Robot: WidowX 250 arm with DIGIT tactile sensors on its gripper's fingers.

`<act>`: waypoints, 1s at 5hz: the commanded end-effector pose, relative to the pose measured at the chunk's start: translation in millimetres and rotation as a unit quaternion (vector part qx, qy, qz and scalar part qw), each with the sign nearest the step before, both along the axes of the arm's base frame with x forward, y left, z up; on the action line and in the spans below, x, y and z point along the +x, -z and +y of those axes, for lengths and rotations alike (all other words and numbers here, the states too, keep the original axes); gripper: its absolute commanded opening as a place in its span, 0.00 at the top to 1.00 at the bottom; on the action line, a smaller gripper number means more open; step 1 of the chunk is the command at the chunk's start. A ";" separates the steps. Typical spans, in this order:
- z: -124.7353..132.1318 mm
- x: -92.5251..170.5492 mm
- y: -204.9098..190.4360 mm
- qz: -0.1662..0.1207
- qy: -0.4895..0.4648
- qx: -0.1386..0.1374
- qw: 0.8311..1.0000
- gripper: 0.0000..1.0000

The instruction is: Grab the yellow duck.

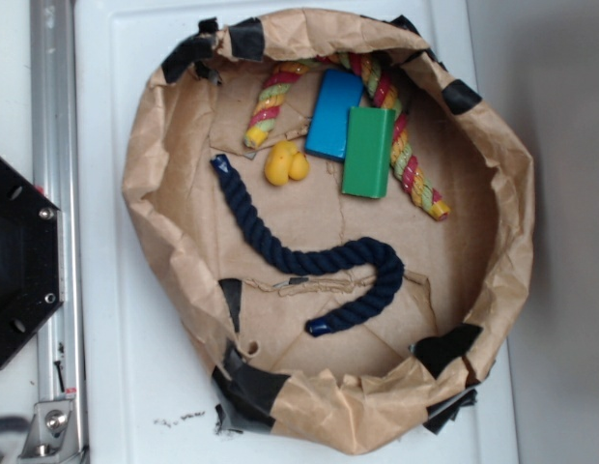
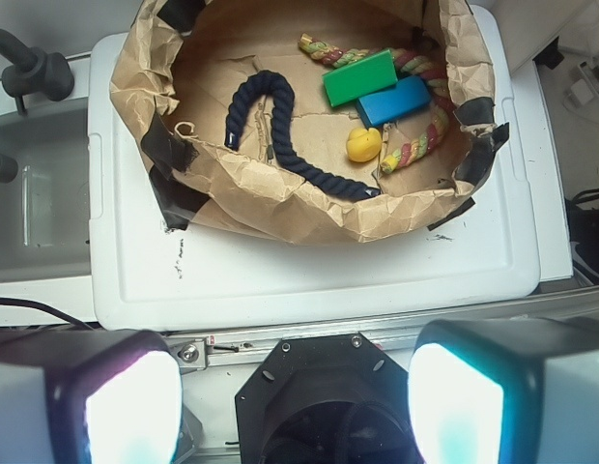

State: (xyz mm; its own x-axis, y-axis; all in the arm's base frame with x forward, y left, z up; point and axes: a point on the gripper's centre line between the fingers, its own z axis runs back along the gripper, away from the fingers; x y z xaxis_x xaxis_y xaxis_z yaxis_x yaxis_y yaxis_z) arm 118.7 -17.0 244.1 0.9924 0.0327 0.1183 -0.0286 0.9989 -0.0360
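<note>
The yellow duck [image 1: 286,163] is a small rounded two-lobed toy lying on the floor of the brown paper basin [image 1: 155,155], just left of the blue block [image 1: 333,114]. It also shows in the wrist view [image 2: 363,144], far up in the frame. My gripper [image 2: 294,406] is open and empty, its two pale pads [image 2: 133,411] wide apart at the bottom of the wrist view, hovering over the black robot base, well outside the basin. The gripper does not show in the exterior view.
A green block [image 1: 369,152] lies beside the blue one. A multicoloured rope [image 1: 406,145] curves behind them. A dark blue rope [image 1: 309,253] snakes across the basin floor. The basin's crumpled walls [image 2: 280,208] rise on a white platform [image 2: 280,280]. A black base plate [image 1: 19,261] sits left.
</note>
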 end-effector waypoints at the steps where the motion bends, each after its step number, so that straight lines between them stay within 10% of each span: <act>1: 0.0 0.0 0.0 0.000 0.000 0.000 1.000 0.00; 3: 37.1 92.0 50.1 -0.073 0.042 0.025 0.996 0.00; 5: 58.4 121.0 88.0 -0.052 0.072 0.045 0.995 0.00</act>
State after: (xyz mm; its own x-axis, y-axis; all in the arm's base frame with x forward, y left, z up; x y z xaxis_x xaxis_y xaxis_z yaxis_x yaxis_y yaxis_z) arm 236.3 37.7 146.2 0.9754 -0.1277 0.1800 0.1220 0.9916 0.0425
